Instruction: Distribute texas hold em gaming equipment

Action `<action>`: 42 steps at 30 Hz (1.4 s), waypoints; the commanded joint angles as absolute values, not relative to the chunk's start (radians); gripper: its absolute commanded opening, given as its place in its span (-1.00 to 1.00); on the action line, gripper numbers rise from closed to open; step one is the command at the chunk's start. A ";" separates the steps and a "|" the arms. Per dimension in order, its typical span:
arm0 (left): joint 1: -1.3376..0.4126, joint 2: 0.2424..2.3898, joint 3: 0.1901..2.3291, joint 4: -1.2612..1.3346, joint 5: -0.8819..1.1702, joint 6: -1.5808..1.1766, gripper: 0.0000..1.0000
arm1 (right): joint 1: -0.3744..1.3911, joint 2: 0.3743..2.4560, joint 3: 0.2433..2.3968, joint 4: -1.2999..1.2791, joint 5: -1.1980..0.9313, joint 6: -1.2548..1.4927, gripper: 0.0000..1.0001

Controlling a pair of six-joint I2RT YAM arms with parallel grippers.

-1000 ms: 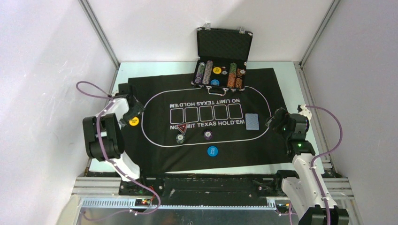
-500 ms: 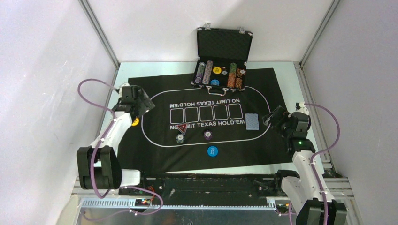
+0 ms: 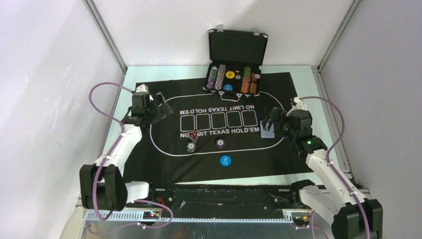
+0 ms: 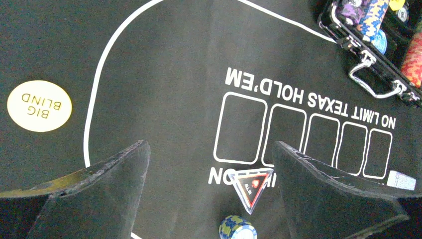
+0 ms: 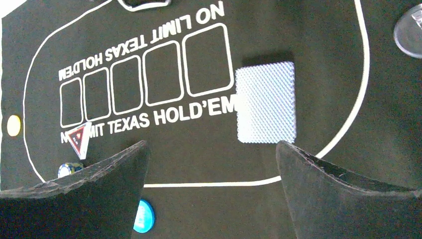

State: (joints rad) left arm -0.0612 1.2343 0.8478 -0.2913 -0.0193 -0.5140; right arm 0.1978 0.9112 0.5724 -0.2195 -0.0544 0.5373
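Hovering right gripper (image 5: 211,147) wide, empty, near deck (image 5: 265,102), which lies right of boxes (image 5: 144,74) on mat (image 5: 214,209). Left gripper (image 4: 209,149) wide too (empty). Risk: flat cards on felt, pinch grabs several or scatters stack.

**Occluded and cropped items**
Top view: the right gripper (image 3: 271,121) is covering the upper part of the card deck (image 3: 267,132), and chip markings in the case (image 3: 238,47) are appearing too small to read. Left wrist view: the edge is cropping the case and the striped chip (image 4: 238,230); a finger (image 4: 338,194) is hiding most of the card deck. Right wrist view: a finger (image 5: 89,194) is hiding part of the blue button (image 5: 145,216) and the striped chip; the edge is cropping a clear round object (image 5: 409,30).
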 commanded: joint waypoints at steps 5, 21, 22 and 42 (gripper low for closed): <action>-0.072 1.205 0.819 -0.222 0.053 -0.471 0.99 | 0.394 1.012 0.758 -0.212 0.162 0.452 0.99; -0.108 1.212 0.825 -0.226 0.074 -0.472 0.99 | 0.596 1.413 1.016 -0.329 0.084 0.369 0.99; -0.109 1.213 0.827 -0.232 0.068 -0.472 0.99 | 0.635 1.451 1.036 -0.322 0.075 0.364 0.99; -0.111 1.270 0.854 -0.268 0.034 -0.472 0.99 | 0.866 1.869 1.325 -0.508 0.088 0.366 0.64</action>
State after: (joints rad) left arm -0.1028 1.2694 0.8139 -0.2726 0.0544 -0.4953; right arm 0.8513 1.8515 1.2819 -0.4656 0.0818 0.3592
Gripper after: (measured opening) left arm 0.996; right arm 0.830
